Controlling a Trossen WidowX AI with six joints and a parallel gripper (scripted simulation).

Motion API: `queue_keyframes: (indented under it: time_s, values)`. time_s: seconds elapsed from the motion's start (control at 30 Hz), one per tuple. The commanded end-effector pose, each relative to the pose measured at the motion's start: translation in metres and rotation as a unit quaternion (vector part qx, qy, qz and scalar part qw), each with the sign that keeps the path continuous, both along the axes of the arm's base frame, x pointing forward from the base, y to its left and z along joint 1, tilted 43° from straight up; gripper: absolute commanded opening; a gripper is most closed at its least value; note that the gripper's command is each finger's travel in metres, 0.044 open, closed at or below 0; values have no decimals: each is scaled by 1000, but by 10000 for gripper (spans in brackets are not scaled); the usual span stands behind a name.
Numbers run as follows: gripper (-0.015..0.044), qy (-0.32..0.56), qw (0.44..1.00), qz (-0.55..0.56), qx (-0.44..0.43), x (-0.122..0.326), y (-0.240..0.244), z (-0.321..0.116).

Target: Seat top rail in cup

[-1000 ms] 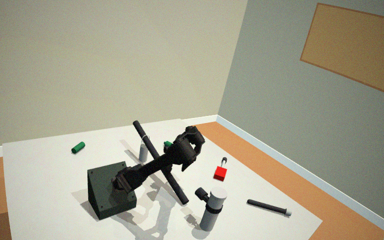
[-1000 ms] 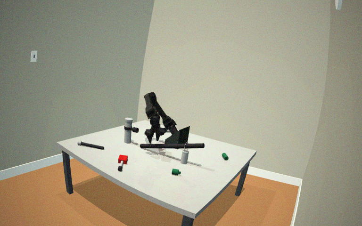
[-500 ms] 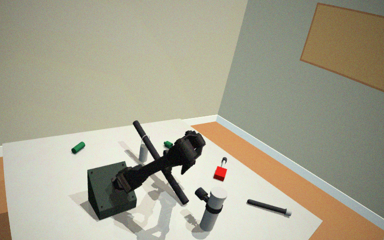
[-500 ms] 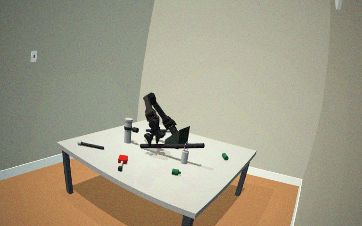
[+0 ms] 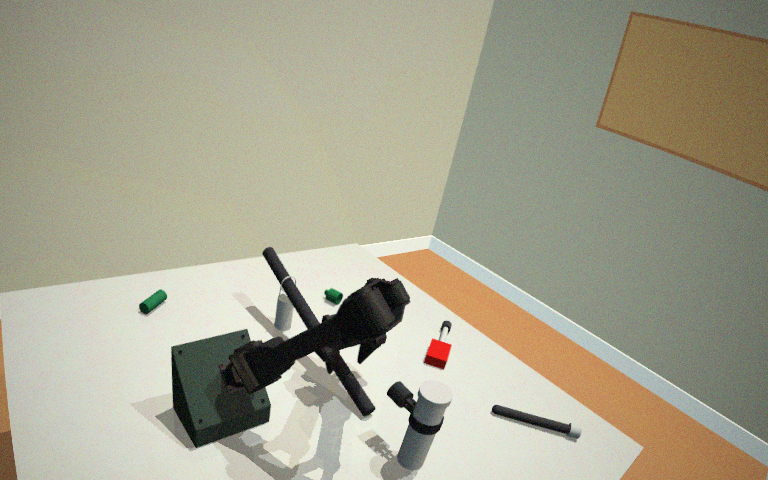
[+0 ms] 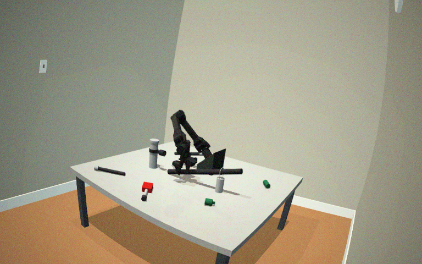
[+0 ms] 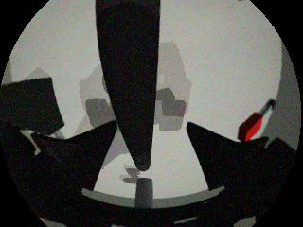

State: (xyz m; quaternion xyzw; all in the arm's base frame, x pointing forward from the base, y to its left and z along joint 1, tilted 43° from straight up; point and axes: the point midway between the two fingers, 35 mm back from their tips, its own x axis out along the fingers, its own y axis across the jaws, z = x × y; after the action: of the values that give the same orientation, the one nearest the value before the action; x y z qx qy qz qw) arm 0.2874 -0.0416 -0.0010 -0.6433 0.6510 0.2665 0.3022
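White table (image 5: 186, 316) (image 6: 186, 199), open surface between red block (image 5: 437, 353) (image 6: 147, 187) (image 7: 250, 128) and table edge, gripper (image 5: 346, 362) (image 6: 183, 171) (image 7: 151, 125) wide, nothing held, above dark rail (image 5: 301, 305) (image 6: 205, 171) (image 7: 130, 71), rail end apart from cup (image 5: 399, 391) (image 6: 162, 152).

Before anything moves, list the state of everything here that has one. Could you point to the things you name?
Fingers (image 5: 351, 362) (image 6: 183, 171): open, one each side of the rail, nothing gripped.
Rail (image 5: 297, 302) (image 6: 231, 171) (image 7: 128, 71): through the loop, cut end free of the cup.
Rail-end cup (image 5: 400, 390) (image 6: 162, 152): unfilled.
Brace band (image 5: 425, 425) (image 6: 153, 151): around the big post, below its cap.
Big post (image 5: 415, 451) (image 6: 153, 161): upright.
Red-headed mallet (image 5: 437, 353) (image 6: 147, 187) (image 7: 250, 128): lying down.
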Motion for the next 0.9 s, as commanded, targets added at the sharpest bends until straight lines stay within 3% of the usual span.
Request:
queue_keyframes:
  time_s: [0.0, 0.23, 0.43, 0.87]
  values:
    - [440, 6, 1000, 1, -5, -4, -7, -7]
    - [440, 6, 1000, 1, -5, -5, -12, -11]
    - [282, 6, 1000, 1, -5, -5, -12, -11]
    - [196, 6, 1000, 1, -5, -5, -12, -11]
